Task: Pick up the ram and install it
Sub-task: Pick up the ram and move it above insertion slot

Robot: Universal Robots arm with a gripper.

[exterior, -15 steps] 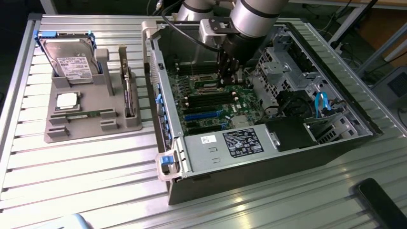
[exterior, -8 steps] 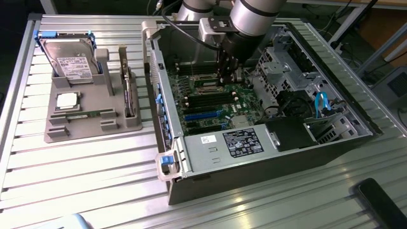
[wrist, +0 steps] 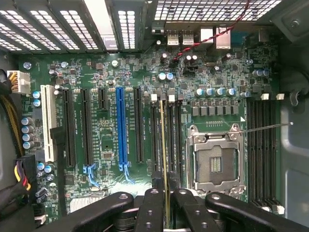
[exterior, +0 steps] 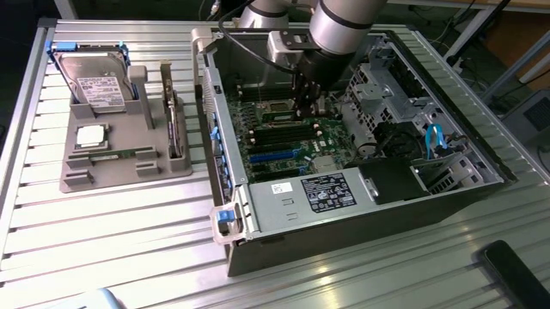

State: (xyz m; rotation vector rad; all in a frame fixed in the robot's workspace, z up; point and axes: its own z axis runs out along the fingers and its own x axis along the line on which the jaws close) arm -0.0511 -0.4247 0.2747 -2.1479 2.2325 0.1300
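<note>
Claw [wrist: 165, 194] is closed on the ram [wrist: 163, 145]. The black fingers [wrist: 153, 203] pinch the stick from both flat sides, so the wrist cam sees it edge-on as a thin yellowish line running straight out from betw. the tips. In the exterior view the claw [exterior: 308, 96] sits in the upper middle of the frame, reaching down into the open PC case [exterior: 230, 193] over the motherboard [exterior: 292, 138].

Key relation: the ram's long axis runs parallel w/ the black DIMM slots [wrist: 173, 140], and its edge overlies one slot in the bank next to the empty CPU socket [wrist: 214, 162]. It looks lined up w/ that slot. Can't tell if the lower edge is touching the slot or hanging just above it. Only one arm [exterior: 339, 26] in play, and it already has the part.

Materials: thin rigid PCB stick, matte black plastic fingers, green board dense w/ caps and long narrow slots, one blue PCIe slot [wrist: 121, 125], socket w/ bare metal frame.

Further out, at the exterior view's left, a grey moulded tray [exterior: 120, 174] on the ribbed metal bench [exterior: 103, 244] holds a 2nd ram stick [exterior: 112, 156] lying flat, a square silver processor [exterior: 92, 136] and a hard drive [exterior: 99, 84].
</note>
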